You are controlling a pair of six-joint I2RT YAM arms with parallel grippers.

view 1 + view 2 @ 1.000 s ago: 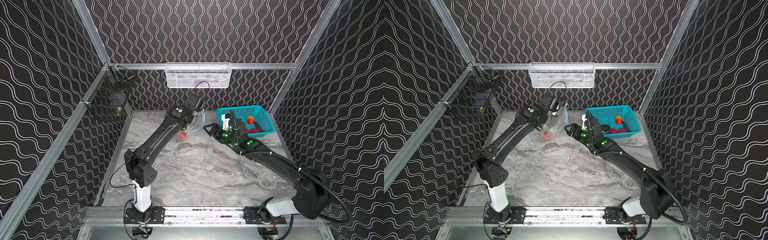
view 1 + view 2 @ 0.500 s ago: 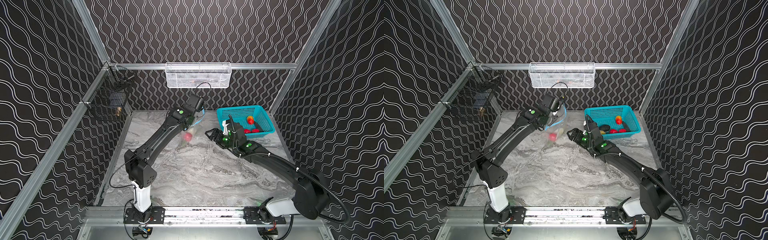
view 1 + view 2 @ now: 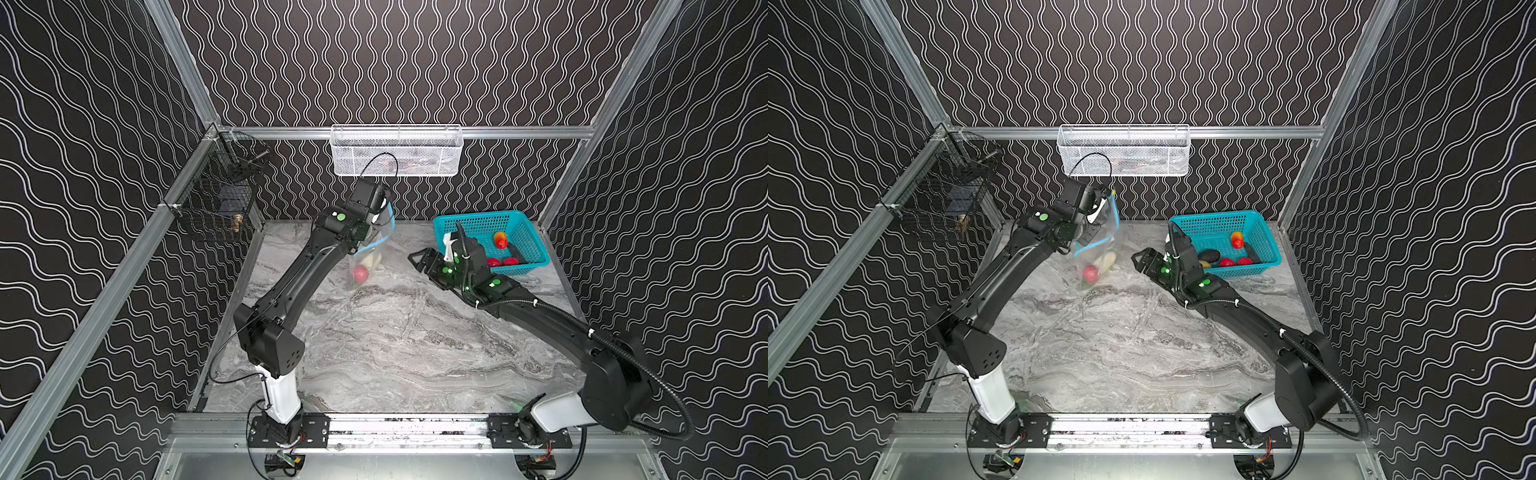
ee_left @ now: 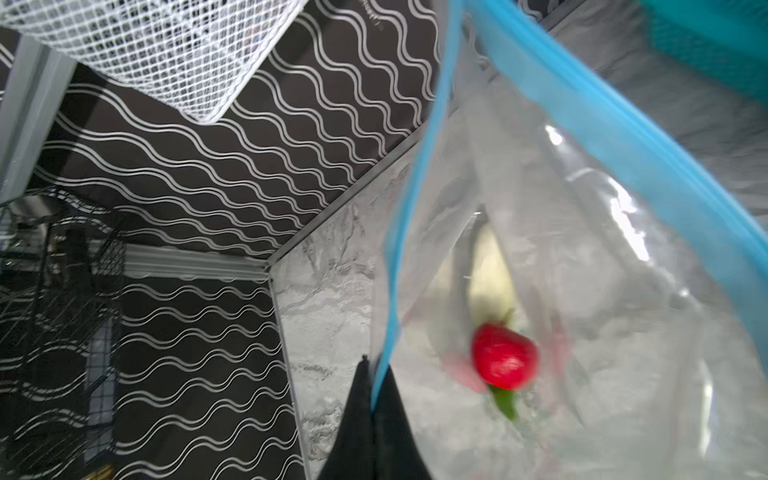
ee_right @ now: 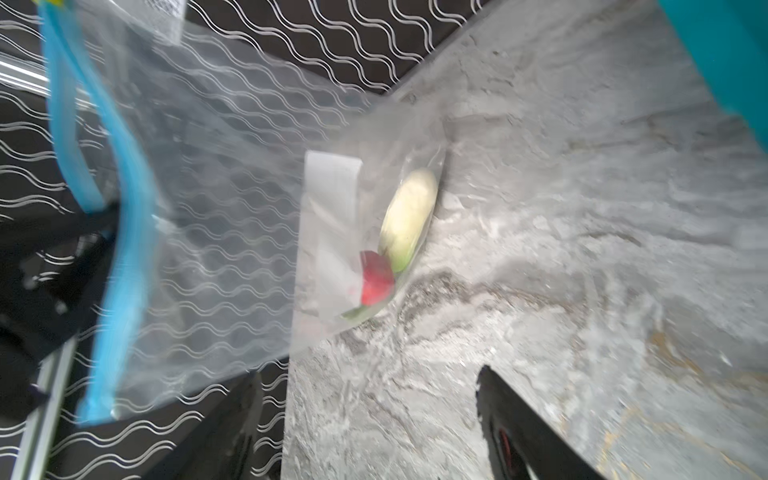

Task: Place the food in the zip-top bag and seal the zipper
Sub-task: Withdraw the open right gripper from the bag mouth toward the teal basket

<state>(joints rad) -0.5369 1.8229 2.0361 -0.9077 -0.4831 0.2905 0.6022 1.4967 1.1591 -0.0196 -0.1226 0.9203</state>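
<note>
Both top views: zip-top bag (image 3: pixel 370 254) is held up left of teal basket (image 3: pixel 478 217), mouth clamped in left gripper (image 3: pixel 1089 233). Red fruit (image 3: pixel 360 273) and white oblong one (image 3: pixel 371 261) are seen inside. Right gripper (image 3: pixel 417 258) is spread wide, empty, between bag and basket. 2 red fruits (image 3: pixel 493 262) and orange-red one (image 3: pixel 500 240) are seen in basket.

Left wrist: zipper (image 4: pixel 415 187) is pinched between closed jaws.

Right wrist: bag mouth is parted; both items are lodged in bottom corner.
</note>
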